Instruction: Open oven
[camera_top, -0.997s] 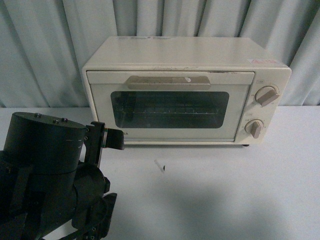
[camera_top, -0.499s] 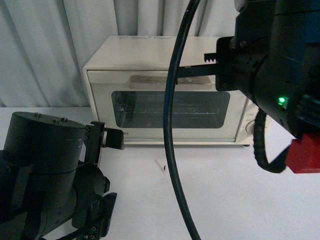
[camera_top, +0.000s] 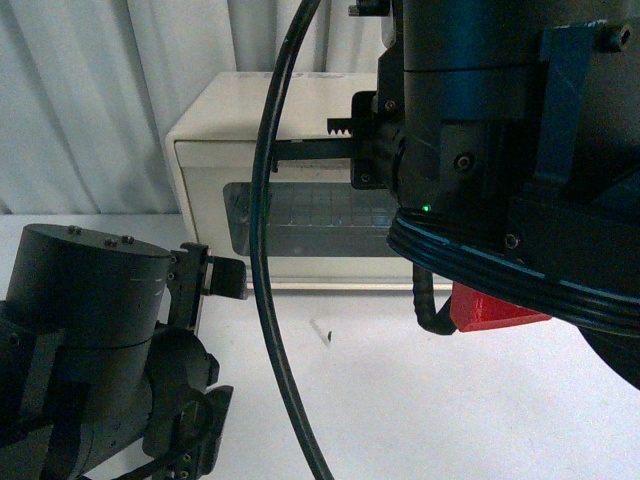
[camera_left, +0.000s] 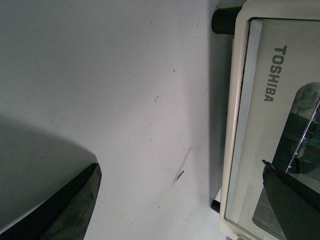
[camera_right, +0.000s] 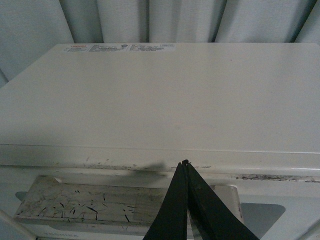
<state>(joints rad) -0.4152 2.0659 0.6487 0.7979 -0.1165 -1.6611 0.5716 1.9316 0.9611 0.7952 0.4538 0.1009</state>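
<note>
The cream-white oven (camera_top: 215, 130) stands at the back of the white table (camera_top: 380, 400), its door shut. My right arm hides its right half in the front view. My right gripper (camera_right: 185, 165) is shut on nothing; its tips hang over the seam between the oven top (camera_right: 160, 95) and the door, above the right end of the beige bar handle (camera_right: 90, 202). My left gripper (camera_left: 180, 167) is open low over the table, beside the oven's lower left front corner (camera_left: 235, 125). One of its fingers (camera_left: 285, 200) overlaps the door glass.
A grey curtain (camera_top: 100, 100) hangs behind the oven. A black cable (camera_top: 265, 250) from my right arm loops down across the middle of the front view. A small dark mark (camera_top: 322, 333) lies on the table in front of the oven.
My right arm has swung in from the right and moved left across the oven front, now hiding the knobs and the right part of the door. The left arm has not moved.
</note>
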